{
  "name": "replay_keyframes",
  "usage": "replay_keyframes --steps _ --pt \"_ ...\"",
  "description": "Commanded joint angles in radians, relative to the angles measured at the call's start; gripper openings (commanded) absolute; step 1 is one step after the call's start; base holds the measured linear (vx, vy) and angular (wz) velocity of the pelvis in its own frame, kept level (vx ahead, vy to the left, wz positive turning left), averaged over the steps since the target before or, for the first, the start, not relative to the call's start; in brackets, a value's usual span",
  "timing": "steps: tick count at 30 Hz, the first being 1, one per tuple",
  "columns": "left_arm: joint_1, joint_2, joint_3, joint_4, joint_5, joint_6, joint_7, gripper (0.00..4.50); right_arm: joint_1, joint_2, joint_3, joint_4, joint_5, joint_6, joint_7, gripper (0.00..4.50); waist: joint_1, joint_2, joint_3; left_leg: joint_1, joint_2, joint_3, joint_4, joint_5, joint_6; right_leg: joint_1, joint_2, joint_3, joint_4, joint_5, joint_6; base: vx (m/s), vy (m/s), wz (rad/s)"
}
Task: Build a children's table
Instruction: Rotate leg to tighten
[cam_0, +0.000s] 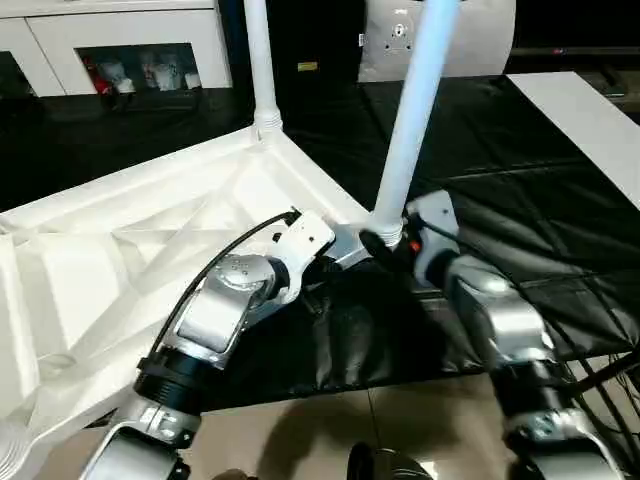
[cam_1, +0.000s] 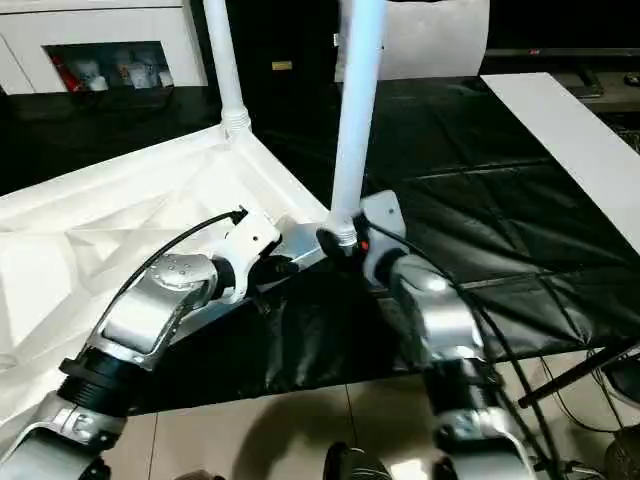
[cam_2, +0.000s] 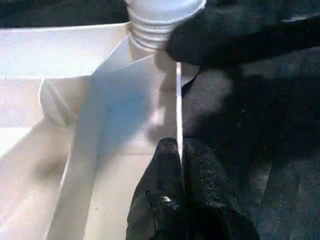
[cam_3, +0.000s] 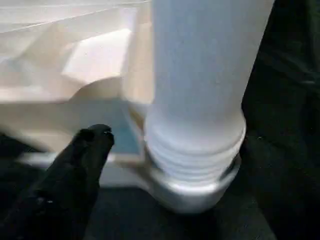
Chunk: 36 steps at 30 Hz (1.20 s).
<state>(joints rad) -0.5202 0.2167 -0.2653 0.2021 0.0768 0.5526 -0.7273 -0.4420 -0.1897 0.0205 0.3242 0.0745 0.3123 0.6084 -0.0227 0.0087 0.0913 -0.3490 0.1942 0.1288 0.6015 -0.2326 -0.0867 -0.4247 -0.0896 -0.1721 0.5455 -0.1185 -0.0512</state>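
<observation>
Leg (cam_0: 412, 120) base next to right tool (cam_0: 382, 243).

Both silver forearms reaching forward, converging toward centre. Left gripper (cam_2: 179, 165) pinching thin white edge between black fingers (cam_2: 160, 170), wrist angling inward to right. Right gripper (cam_0: 383, 242) at base of upright white tube; one black finger (cam_3: 75, 165) showing beside it, spacing unclear.
</observation>
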Motion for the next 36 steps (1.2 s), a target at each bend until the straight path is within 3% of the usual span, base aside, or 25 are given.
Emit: replay_keyframes --steps 1,6,14,15,16,18,20,25,28,36 --pt "0.000 0.018 -0.010 0.005 0.003 -0.038 -0.027 0.00 0.013 -0.020 0.057 -0.030 0.029 -0.023 0.097 4.45 0.011 -0.003 -0.077 -0.019 0.024 0.008 -0.060 -0.026 0.161 0.088 -0.062 0.060 -0.057 -0.336 -0.125 0.000 0.000 0.00" --pt "-0.002 0.088 -0.044 0.034 -0.005 -0.103 -0.126 0.00 0.028 -0.136 0.046 -0.026 0.034 -0.087 0.236 4.45 0.015 -0.005 -0.079 -0.017 0.023 0.010 -0.058 -0.044 0.159 0.087 -0.062 0.060 -0.060 -0.366 -0.116 0.000 0.000 0.00" --pt "-0.007 0.215 -0.124 0.076 -0.004 -0.270 -0.346 0.00 0.007 -0.285 0.049 0.002 0.094 -0.153 0.497 4.45 0.038 -0.004 -0.085 -0.013 0.029 0.009 -0.056 0.005 0.183 0.087 -0.062 0.064 -0.045 -0.305 -0.151 0.000 0.000 0.00" --pt "-0.008 0.222 -0.130 0.078 -0.004 -0.281 -0.361 0.00 0.003 -0.291 0.050 0.006 0.096 -0.158 0.509 4.45 0.044 -0.003 -0.085 -0.011 0.030 0.010 -0.056 0.000 0.176 0.086 -0.063 0.065 -0.046 -0.315 -0.152 0.000 0.000 0.00" --pt "-0.009 0.232 -0.139 0.084 -0.005 -0.308 -0.385 0.00 -0.002 -0.297 0.054 0.014 0.098 -0.170 0.529 4.45 0.046 -0.009 -0.085 -0.011 0.030 0.010 -0.056 0.001 0.176 0.086 -0.063 0.065 -0.046 -0.319 -0.151 0.000 0.000 0.00" --pt "-0.012 0.252 -0.158 0.087 -0.008 -0.349 -0.438 0.00 -0.014 -0.311 0.073 0.027 0.076 -0.227 0.549 4.45 0.054 -0.006 -0.084 -0.008 0.033 0.011 -0.057 -0.002 0.164 0.083 -0.065 0.067 -0.045 -0.336 -0.149 0.000 0.000 0.00" --pt "-0.022 0.270 -0.185 0.100 -0.009 -0.412 -0.493 0.00 -0.024 -0.332 0.113 0.038 0.062 -0.286 0.616 4.45 0.060 -0.011 -0.084 -0.006 0.034 0.012 -0.058 -0.008 0.157 0.081 -0.065 0.068 -0.044 -0.338 -0.151 0.000 0.000 0.00" --pt "-0.032 0.272 -0.196 0.114 -0.005 -0.441 -0.517 0.00 -0.031 -0.341 0.139 0.052 0.055 -0.309 0.664 4.45 0.072 -0.013 -0.081 -0.006 0.035 0.013 -0.060 -0.044 0.138 0.081 -0.067 0.071 -0.046 -0.378 -0.141 0.000 0.000 0.00" --pt "-0.040 0.272 -0.205 0.124 -0.005 -0.471 -0.552 0.00 -0.050 -0.335 0.155 0.086 0.051 -0.306 0.691 4.12 0.074 -0.017 -0.081 -0.006 0.032 0.016 -0.060 -0.058 0.125 0.081 -0.066 0.072 -0.049 -0.408 -0.128 0.000 0.000 0.00" --pt "-0.049 0.276 -0.209 0.146 -0.008 -0.506 -0.570 0.00 -0.079 -0.335 0.180 0.150 0.043 -0.333 0.710 3.62 0.074 -0.021 -0.081 -0.009 0.030 0.019 -0.060 -0.042 0.131 0.080 -0.063 0.075 -0.045 -0.403 -0.121 0.000 0.000 0.00"
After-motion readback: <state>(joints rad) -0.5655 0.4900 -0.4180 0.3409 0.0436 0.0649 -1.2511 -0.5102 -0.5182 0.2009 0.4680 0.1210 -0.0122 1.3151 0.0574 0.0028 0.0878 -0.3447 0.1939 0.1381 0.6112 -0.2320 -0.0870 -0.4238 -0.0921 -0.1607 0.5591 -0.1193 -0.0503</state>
